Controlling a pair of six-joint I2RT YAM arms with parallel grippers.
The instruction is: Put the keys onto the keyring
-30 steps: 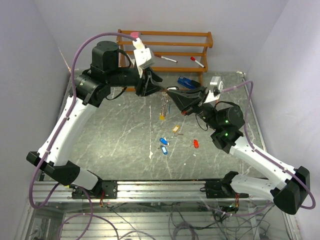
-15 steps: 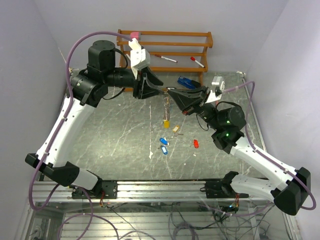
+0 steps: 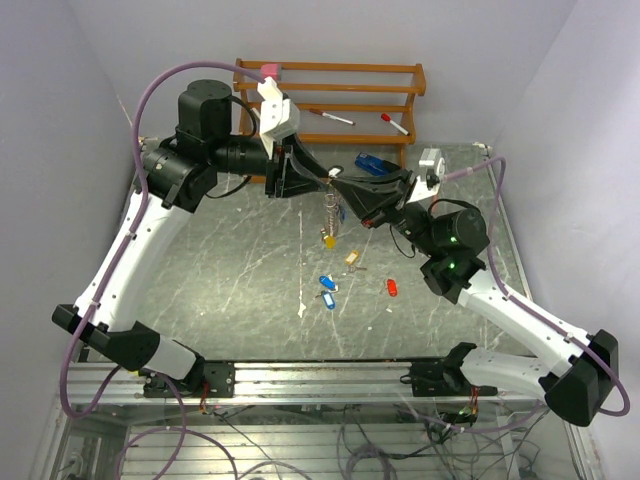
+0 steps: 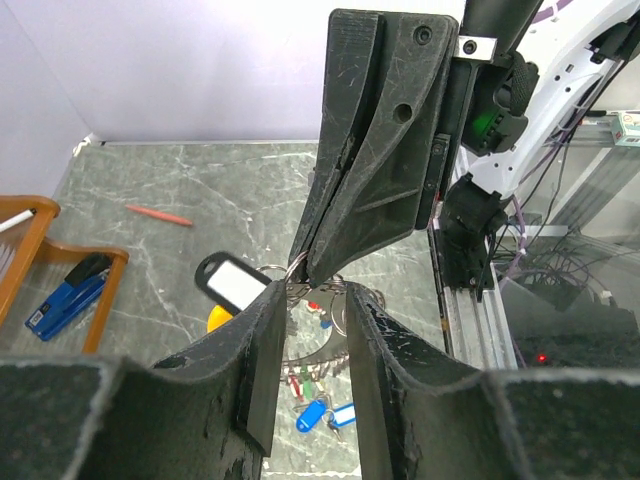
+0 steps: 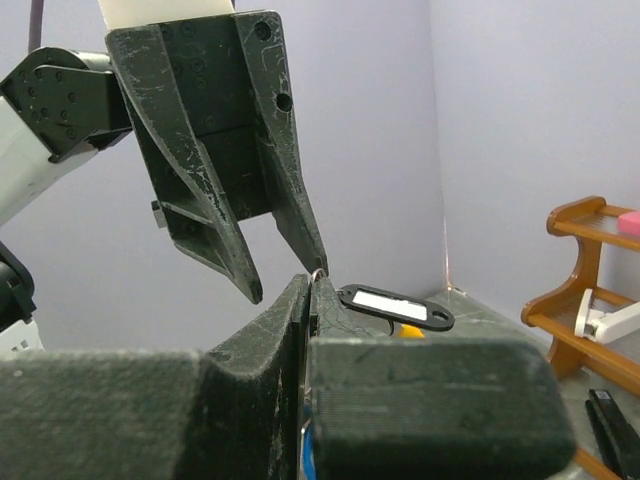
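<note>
Toward 12 o'clock above the grey marbled table (image 3: 200,290), the right gripper (image 5: 308,282), jaws pressed together, pinches the thin silver-grey wire keyring (image 4: 322,291) with tagged metal keys (image 3: 328,238) dangling; the left gripper (image 4: 309,308), jaws spread around it, could knock it loose by closing off-centre.

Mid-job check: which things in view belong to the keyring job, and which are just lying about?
Job:
keyring
yellow-tagged key
black-tagged key
blue-tagged keys
tan-tagged key
red-tagged key

Lying about:
wooden rack
markers
blue stapler
orange pen
</note>
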